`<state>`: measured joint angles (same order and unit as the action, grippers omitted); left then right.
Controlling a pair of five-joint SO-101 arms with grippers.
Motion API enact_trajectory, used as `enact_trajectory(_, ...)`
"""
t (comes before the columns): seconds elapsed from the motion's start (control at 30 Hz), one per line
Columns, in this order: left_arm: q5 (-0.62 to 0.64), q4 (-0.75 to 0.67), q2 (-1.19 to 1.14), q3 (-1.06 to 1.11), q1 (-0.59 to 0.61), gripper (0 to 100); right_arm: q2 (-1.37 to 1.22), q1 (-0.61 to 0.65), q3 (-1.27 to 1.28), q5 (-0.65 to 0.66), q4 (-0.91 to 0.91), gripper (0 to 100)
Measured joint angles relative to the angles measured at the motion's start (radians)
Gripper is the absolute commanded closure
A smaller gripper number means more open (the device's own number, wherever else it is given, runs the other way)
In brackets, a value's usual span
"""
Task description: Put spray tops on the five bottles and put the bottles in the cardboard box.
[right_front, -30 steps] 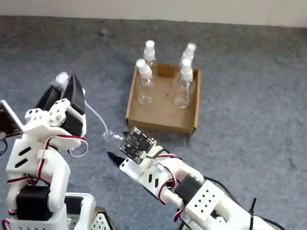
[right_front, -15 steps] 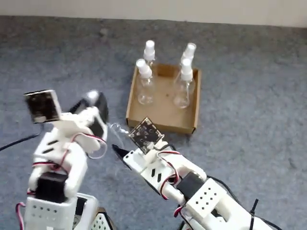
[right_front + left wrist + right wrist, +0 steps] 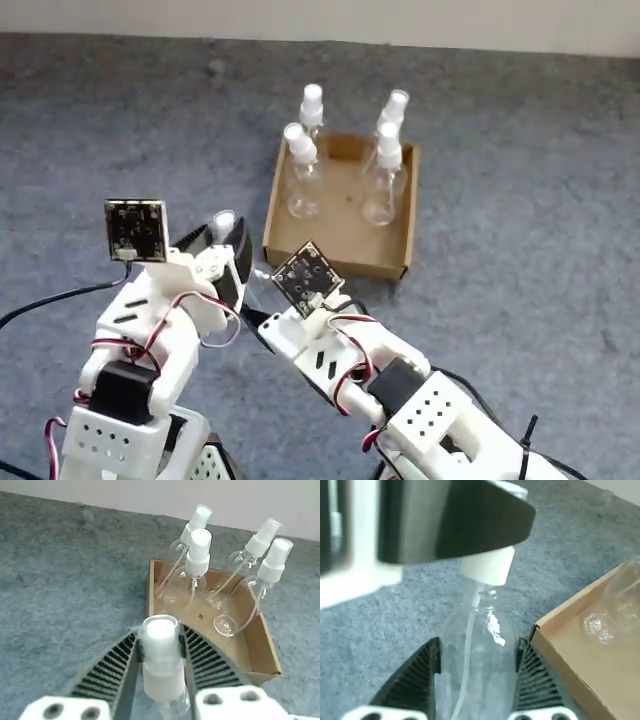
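My left gripper [image 3: 160, 636] is shut on a white spray top [image 3: 160, 665], its fingers on either side of the cap. That spray top [image 3: 487, 565] rests on the neck of a clear bottle [image 3: 475, 660], and its thin tube runs down inside. My right gripper [image 3: 475, 655] is shut on the bottle's body and holds it upright just in front of the cardboard box [image 3: 335, 262]. In the high view the left gripper [image 3: 228, 235] meets the right gripper [image 3: 258, 290] by the box's near left corner. Several capped bottles [image 3: 303, 175] stand in the box.
Grey carpet [image 3: 520, 250] covers the floor all around, with open room to the right of and behind the box. The box wall [image 3: 570, 625] stands close beside the held bottle. A pale wall strip [image 3: 400, 15] runs along the far edge.
The left arm swung in from the left and came down with the spray top, bringing its tube into the bottle. The right arm nudged the bottle slightly toward the box.
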<state>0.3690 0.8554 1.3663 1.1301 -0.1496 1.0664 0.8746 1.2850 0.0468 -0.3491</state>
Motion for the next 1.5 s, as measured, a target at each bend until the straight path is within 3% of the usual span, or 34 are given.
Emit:
enact_trajectory(0.43, -0.017, 0.014, 0.002, 0.003, -0.094, 100, -0.002, -0.049, 0.000, -0.006, -0.002, 99.5)
enact_trajectory(0.77, -0.120, 0.023, 0.003, 0.061, -0.170, 100, -0.002, -0.052, -0.002, -0.009, -0.002, 99.5)
enact_trajectory(1.03, -0.135, 0.020, 0.008, 0.061, -0.173, 100, 0.276, -0.051, 0.003, -0.006, -0.094, 99.5)
enact_trajectory(1.27, -0.135, 0.020, 0.008, 0.037, -0.183, 99, 0.333, -0.051, 0.005, -0.006, -0.120, 99.5)
enact_trajectory(1.5, -0.135, 0.020, 0.006, -0.009, -0.183, 86, 0.339, -0.051, 0.005, -0.006, -0.084, 99.5)
